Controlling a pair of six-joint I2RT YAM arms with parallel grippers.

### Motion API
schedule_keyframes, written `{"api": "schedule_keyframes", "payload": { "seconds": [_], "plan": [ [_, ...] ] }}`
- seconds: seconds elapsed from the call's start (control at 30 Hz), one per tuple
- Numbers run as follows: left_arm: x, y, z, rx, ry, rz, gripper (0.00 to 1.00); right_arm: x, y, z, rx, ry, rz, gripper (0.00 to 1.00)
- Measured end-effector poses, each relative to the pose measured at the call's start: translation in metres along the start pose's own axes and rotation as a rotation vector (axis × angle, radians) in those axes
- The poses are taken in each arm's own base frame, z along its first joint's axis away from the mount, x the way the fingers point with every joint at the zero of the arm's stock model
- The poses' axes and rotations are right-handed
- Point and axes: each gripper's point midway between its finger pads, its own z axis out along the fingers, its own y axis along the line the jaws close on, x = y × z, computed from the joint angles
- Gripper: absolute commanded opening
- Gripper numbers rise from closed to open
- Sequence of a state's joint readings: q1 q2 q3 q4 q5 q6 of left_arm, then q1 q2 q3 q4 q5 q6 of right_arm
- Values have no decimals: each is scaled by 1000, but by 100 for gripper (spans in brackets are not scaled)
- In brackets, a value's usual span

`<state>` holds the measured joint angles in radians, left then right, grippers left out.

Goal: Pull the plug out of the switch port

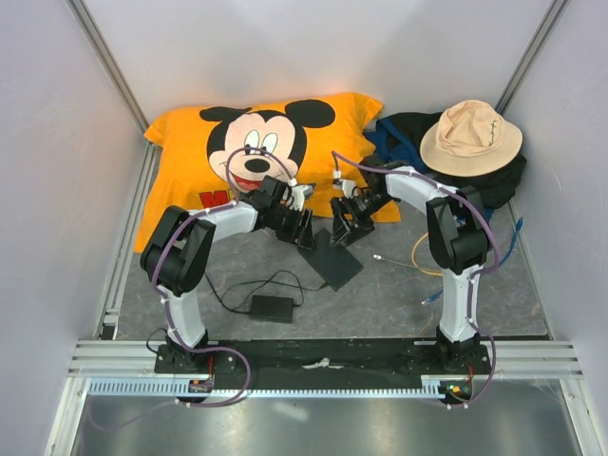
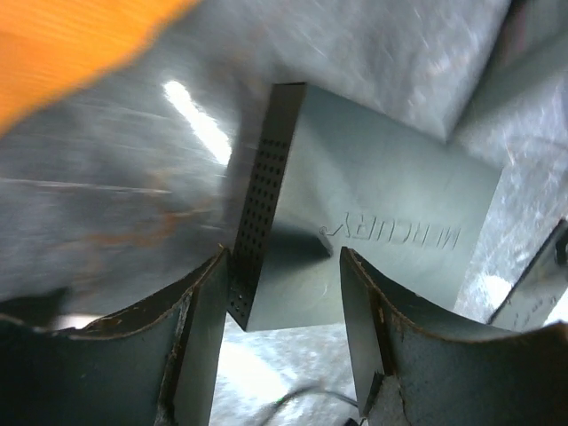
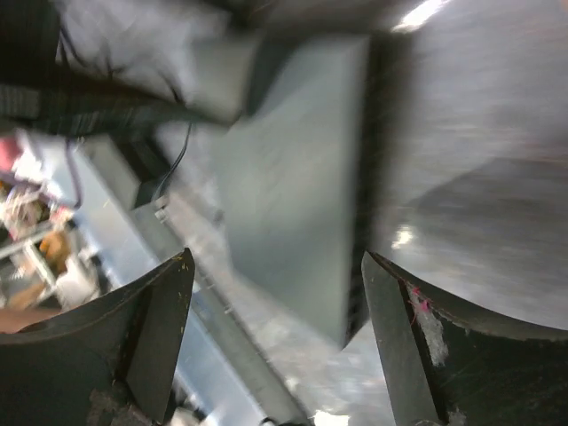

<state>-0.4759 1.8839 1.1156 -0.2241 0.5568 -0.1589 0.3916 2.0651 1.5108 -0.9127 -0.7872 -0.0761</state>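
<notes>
Half open, the left end effector [image 2: 282, 337] hangs over one corner of the switch [image 2: 382, 222]. One finger [image 2: 200, 342] sits right beside the vented side wall, and nothing is gripped. Across from it the right end effector [image 3: 275, 342] is spread wider, straddling the same flat black box, and it's empty too. From above, the switch lies flat on the grey counter [image 1: 399, 299] between the two arms, just in front of the orange pillow [image 1: 190, 161].

Now the plug: I can't make it out. The arms hide the socket row from above, and the wrist views show only the lid and a vented edge. A yellow cable [image 1: 418, 252] lies loose on the counter to the right, its end near the switch but apart from it. Whether that's the one, I can't say.

My read is that the box is light, rigid and smooth-lidded, so it will slide if tugged; pin it by its side edges. A plug would be small and hard, best taken by its body, not the soft cable.

As for containers, a dark bag [image 1: 503, 182] sits under the hat [image 1: 470, 136], its contents out of sight. The power brick [image 1: 273, 307] lies well apart.
</notes>
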Motion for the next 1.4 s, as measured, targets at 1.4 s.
{"api": "schedule_keyframes", "payload": {
  "seconds": [1.4],
  "plan": [
    [75,-72,2,181,172,58,65,-61,-51,-16,-5,-153,138,96]
  ]
}}
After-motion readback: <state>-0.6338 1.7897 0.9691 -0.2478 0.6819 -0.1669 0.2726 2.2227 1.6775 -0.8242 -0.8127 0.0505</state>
